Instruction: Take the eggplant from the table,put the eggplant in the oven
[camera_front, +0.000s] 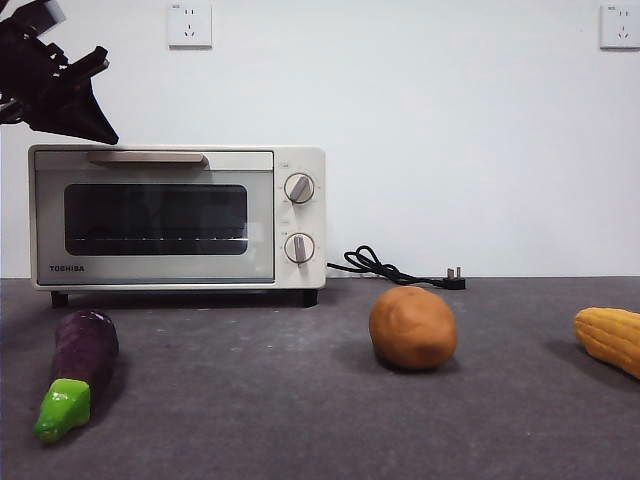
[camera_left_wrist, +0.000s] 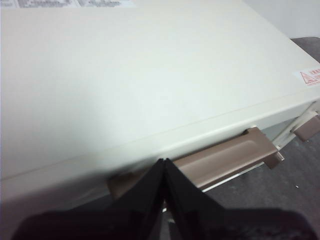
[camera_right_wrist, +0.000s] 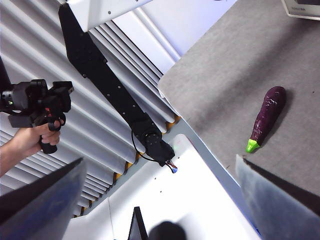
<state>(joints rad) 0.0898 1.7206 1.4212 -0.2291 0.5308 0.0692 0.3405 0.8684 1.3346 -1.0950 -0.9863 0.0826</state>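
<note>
The eggplant lies on the table in front of the oven's left end, its green stem cap toward the camera. The oven stands behind it with the door closed. My left gripper hangs above the oven's top left corner; its wrist view shows it shut and empty, just over the oven's top near the beige handle. My right gripper is open, high and off the table's side, with the eggplant far below it.
A brown potato sits mid-table and a yellow corn cob at the right edge. The oven's black cord lies by the wall. Beside the table, a person's hand holds a controller.
</note>
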